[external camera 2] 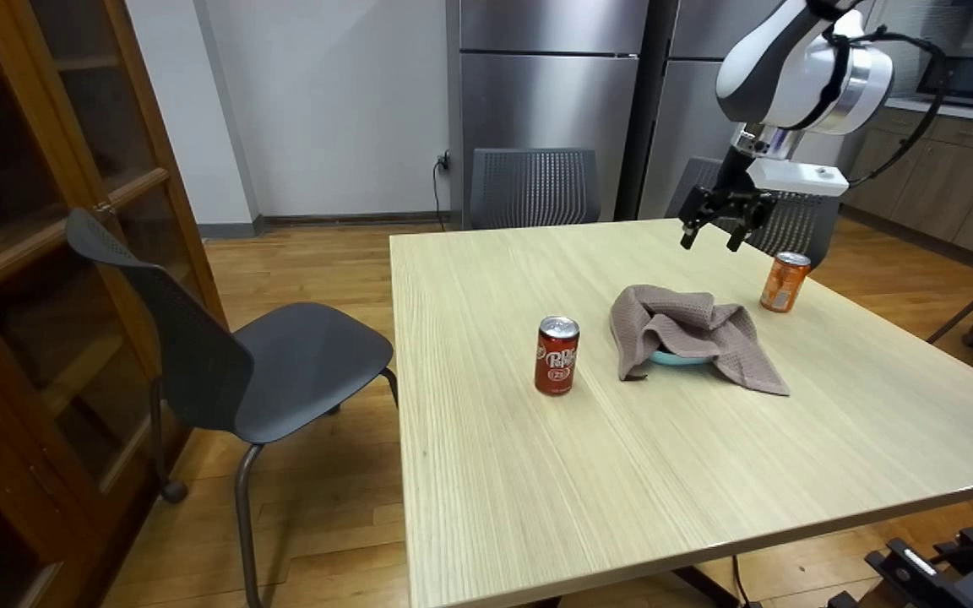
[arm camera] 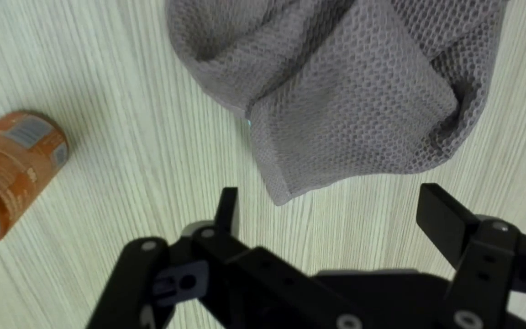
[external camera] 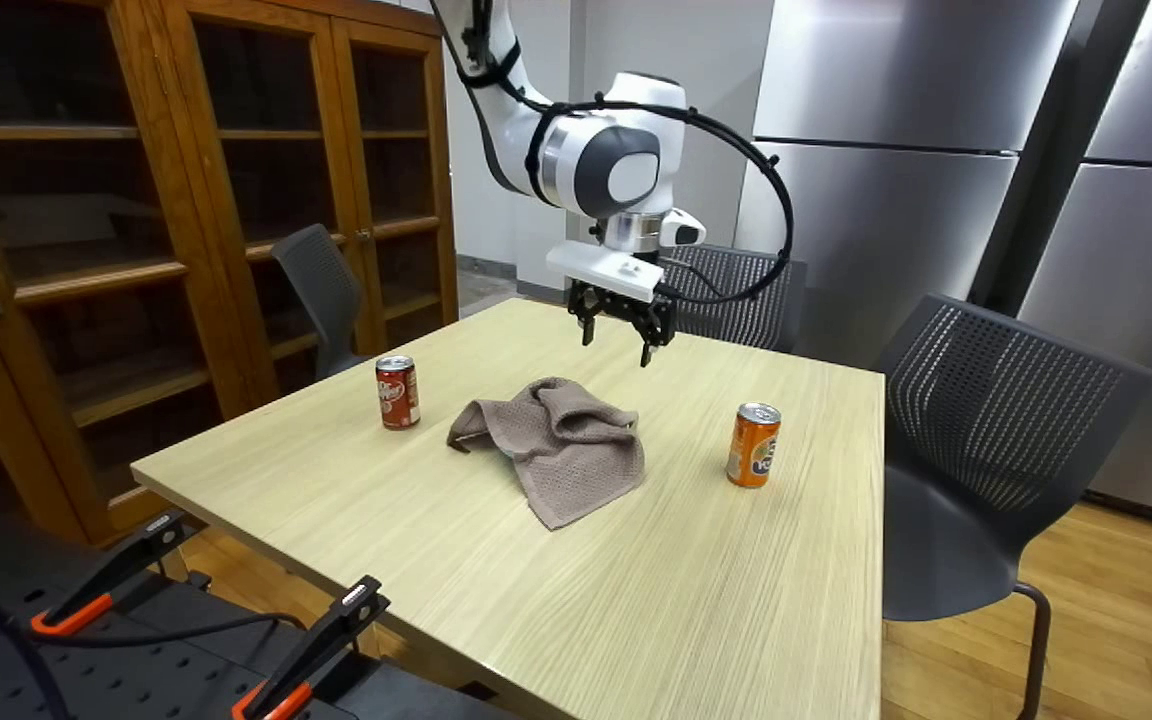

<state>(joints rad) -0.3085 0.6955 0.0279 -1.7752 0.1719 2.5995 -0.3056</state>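
My gripper (external camera: pixel 617 345) (external camera 2: pixel 711 243) (arm camera: pixel 328 196) is open and empty, above the table and pointing down. It is nearest to a crumpled grey-brown cloth (external camera: pixel 581 455) (external camera 2: pixel 689 321) (arm camera: pixel 349 100) and does not touch it. The cloth partly covers a teal dish-like thing (external camera 2: pixel 679 359), mostly hidden. An orange can (external camera: pixel 754 447) (external camera 2: pixel 785 283) stands upright beside the cloth; in the wrist view the can (arm camera: pixel 16 169) is at the left. A dark red can (external camera: pixel 397 393) (external camera 2: pixel 557 356) stands upright on the cloth's other side, out of the wrist view.
The light wood table (external camera: pixel 736 620) (external camera 2: pixel 495 473) carries these things. Dark chairs stand around it, including a chair (external camera: pixel 996 440) and another chair (external camera 2: pixel 284 363). A glass-door wooden cabinet (external camera: pixel 166 200) and steel fridges (external camera: pixel 886 220) stand behind. Black and orange clamps (external camera: pixel 316 640) are near the table's edge.
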